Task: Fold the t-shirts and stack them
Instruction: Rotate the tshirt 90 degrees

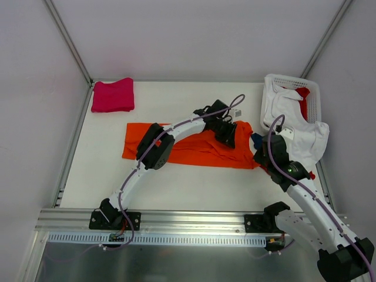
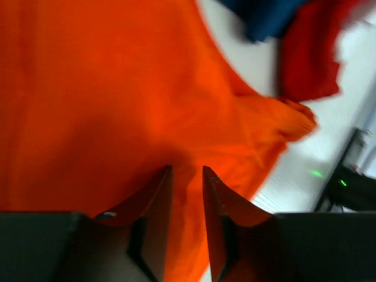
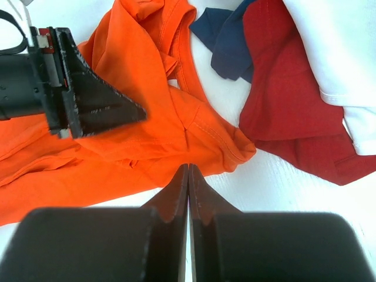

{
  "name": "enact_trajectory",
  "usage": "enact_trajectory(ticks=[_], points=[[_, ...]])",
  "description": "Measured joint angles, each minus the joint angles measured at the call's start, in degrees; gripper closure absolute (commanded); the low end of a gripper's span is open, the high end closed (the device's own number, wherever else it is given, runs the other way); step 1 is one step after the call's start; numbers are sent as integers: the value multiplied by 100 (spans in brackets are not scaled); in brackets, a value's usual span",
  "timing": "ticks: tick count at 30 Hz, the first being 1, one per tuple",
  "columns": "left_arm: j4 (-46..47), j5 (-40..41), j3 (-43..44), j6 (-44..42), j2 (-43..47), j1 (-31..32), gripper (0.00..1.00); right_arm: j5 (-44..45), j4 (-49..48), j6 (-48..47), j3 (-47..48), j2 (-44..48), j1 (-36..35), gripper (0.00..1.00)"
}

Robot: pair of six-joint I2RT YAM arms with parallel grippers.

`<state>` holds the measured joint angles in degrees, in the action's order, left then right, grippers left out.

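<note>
The bright orange t-shirt (image 1: 194,147) lies spread across the table's middle, rumpled at its right end. My left gripper (image 2: 187,170) reaches over that end (image 1: 230,135), its jaws nearly together with orange cloth (image 2: 117,88) between them. Its finger (image 3: 100,108) also shows in the right wrist view. My right gripper (image 3: 188,168) is shut and empty, its tips at the edge of the orange sleeve (image 3: 223,141). The dark blue t-shirt (image 3: 226,41) and the red t-shirt (image 3: 288,100) lie crumpled just right of the orange one. The white t-shirt (image 1: 305,138) hangs out of the basket. The magenta t-shirt (image 1: 113,95) lies folded at the back left.
The white slotted basket (image 1: 314,94) stands at the back right with white and red cloth in it. My right arm (image 1: 294,173) crosses in front of it. A metal rail (image 1: 176,220) runs along the near edge.
</note>
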<state>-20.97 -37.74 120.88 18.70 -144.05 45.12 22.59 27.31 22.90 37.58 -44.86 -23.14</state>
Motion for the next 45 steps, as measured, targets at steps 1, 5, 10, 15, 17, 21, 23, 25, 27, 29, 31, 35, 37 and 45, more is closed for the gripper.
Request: enact_trajectory(ticks=[1, 5, 10, 15, 17, 21, 23, 25, 27, 29, 31, 35, 37, 45], points=[[4, 269, -24, 2, 0, -2, 79, 4, -2, 0, 0, 0, 0, 99], [76, 1189, -48, 214, 2, -7, 97, 11, 0, 0, 0, -15, 0, 99], [170, 1893, -26, 424, 7, 31, 100, 31, -2, 0, 0, -15, 0, 99], [-96, 2949, 291, 361, -22, 118, 100, 57, -2, 0, 0, -22, 0, 99], [-463, 3528, 717, 203, -164, 116, 100, 59, -2, 0, 0, -37, 0, 99], [-951, 4345, 1250, -114, -348, -24, 100, 61, -2, -2, 0, -114, 0, 99], [-1097, 4575, 1401, -197, -382, -192, 100, 61, -4, -2, 0, -173, 0, 99], [-1196, 4625, 1458, -205, -382, -442, 100, 63, -4, -2, 0, -214, 0, 99], [-1250, 4618, 1491, -205, -385, -789, 100, 61, -4, -2, 0, -249, 0, 99], [-1281, 4621, 1532, -208, -398, -1172, 100, 61, -4, -2, 0, -293, 0, 100], [-1290, 4649, 1598, -247, -435, -1508, 100, 61, -9, -2, 0, -350, 0, 99], [-1322, 4752, 1694, -367, -483, -2015, 48, 42, -127, -7, 2, -509, 0, 77], [-1340, 4745, 1714, -446, -476, -2074, 23, -37, -262, -20, 9, -678, 0, 31], [-1246, 5187, 1335, -601, 297, -1888, 2, -960, -997, -221, 1152, -2743, -42, 89]])
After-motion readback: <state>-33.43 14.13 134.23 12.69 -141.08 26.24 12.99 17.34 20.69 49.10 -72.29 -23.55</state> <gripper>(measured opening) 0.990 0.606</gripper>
